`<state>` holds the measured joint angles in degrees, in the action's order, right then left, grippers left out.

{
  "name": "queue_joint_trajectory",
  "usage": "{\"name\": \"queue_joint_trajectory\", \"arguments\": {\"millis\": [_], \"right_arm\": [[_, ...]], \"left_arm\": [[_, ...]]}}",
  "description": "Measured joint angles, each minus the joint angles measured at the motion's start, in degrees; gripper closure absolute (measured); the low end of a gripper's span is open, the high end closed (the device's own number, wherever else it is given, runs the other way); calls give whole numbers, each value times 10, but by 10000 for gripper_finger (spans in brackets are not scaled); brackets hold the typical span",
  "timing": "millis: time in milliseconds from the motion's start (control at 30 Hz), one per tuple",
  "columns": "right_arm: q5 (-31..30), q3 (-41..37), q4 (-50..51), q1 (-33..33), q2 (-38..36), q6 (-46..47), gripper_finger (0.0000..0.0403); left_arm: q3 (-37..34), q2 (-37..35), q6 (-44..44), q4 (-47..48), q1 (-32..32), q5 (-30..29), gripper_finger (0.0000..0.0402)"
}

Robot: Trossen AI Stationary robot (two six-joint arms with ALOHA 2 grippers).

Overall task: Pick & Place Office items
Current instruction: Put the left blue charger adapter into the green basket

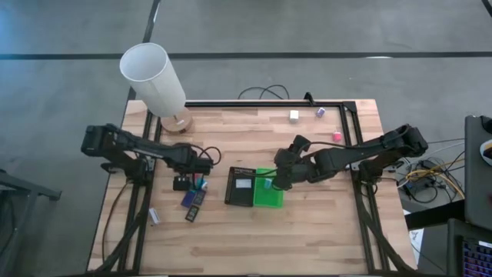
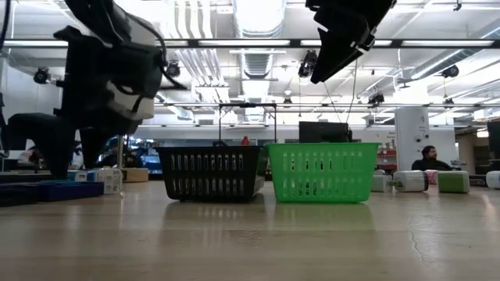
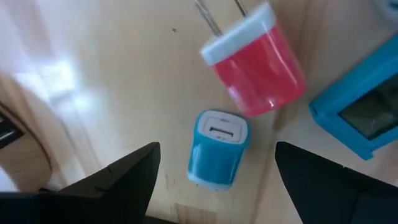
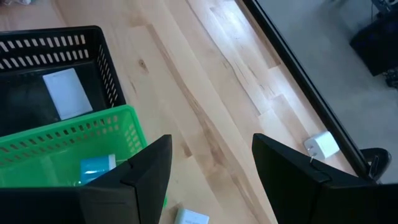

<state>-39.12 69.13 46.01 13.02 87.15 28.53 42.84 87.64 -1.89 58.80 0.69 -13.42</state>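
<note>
In the left wrist view my left gripper (image 3: 217, 150) is open and points down at the table. Its fingers stand on either side of a small teal charger block (image 3: 217, 148) without touching it. The block lies on the wood beside a pink block with metal prongs (image 3: 255, 68) and a flat blue rectangle (image 3: 367, 112). My right gripper (image 4: 211, 142) is open and holds nothing. It hovers over the far right corner of the green basket (image 4: 74, 134), where a teal block (image 4: 96, 167) lies. The black basket (image 4: 37, 46) next to it holds a white card (image 4: 67, 93).
A white block (image 1: 294, 115), a purple one (image 1: 320, 112) and a pink one (image 1: 336, 136) lie toward the table's far right. Dark-blue rectangles (image 1: 194, 201) lie near the left gripper (image 1: 187, 175). The white lampshade cylinder (image 1: 157, 81) stands at the far left corner. The black frame rail (image 1: 261, 102) runs along the far edge.
</note>
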Motion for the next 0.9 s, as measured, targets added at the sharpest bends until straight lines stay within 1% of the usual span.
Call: {"name": "queue_joint_trajectory", "arguments": {"millis": [200, 300, 400, 533, 733, 900], "right_arm": [[1, 0, 0, 0, 0, 0, 184], [1, 0, 0, 0, 0, 0, 184], [1, 0, 0, 0, 0, 0, 184], [1, 0, 0, 0, 0, 0, 184], [1, 0, 0, 0, 0, 0, 184], [1, 0, 0, 0, 0, -14, 184]], "left_arm": [[1, 48, 17, -1, 0, 3, 79], [3, 62, 25, 2, 1, 6, 107], [3, 64, 28, 2, 2, 10, 165], [5, 57, 28, -1, 3, 5, 276], [16, 34, 24, -7, 4, -39, 278], [49, 21, 20, 25, 4, -49, 278]]}}
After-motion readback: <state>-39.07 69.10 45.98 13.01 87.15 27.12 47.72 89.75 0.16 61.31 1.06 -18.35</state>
